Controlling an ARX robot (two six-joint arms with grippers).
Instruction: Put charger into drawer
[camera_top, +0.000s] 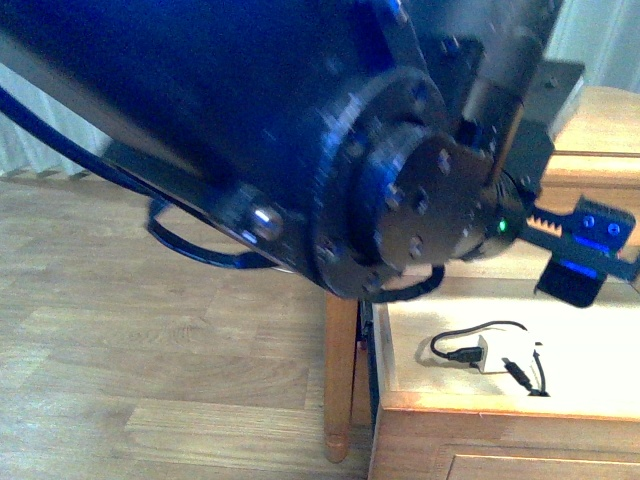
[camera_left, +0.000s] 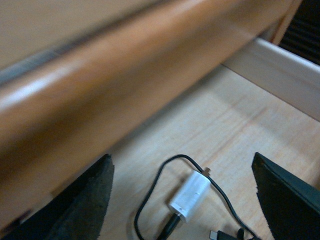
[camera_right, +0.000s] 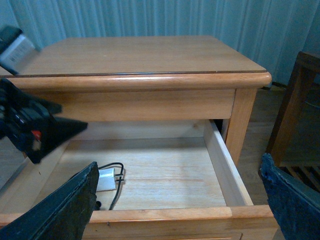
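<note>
The drawer (camera_right: 222, 165) stands pulled out, its pale bare-wood inside showing; its front rim also shows in the front view (camera_top: 480, 405). The charger (camera_left: 190, 196), a small white cube with a thin black looped cable, lies on the drawer floor near one front corner; it also shows in the front view (camera_top: 493, 353) and the right wrist view (camera_right: 106, 180). My left gripper (camera_left: 181, 159) is open and empty, hanging just above the charger without touching it; it shows in the front view (camera_top: 585, 255). My right gripper (camera_right: 180, 162) is open and empty, in front of the drawer and apart from it.
The dresser top (camera_right: 140, 55) overhangs the back of the drawer, close above my left gripper. The left arm (camera_top: 300, 130) crosses the upper part of the front view. A dresser leg (camera_top: 340, 380) stands on wood flooring (camera_top: 150, 350). Dark wooden furniture (camera_right: 295, 110) stands beside the dresser.
</note>
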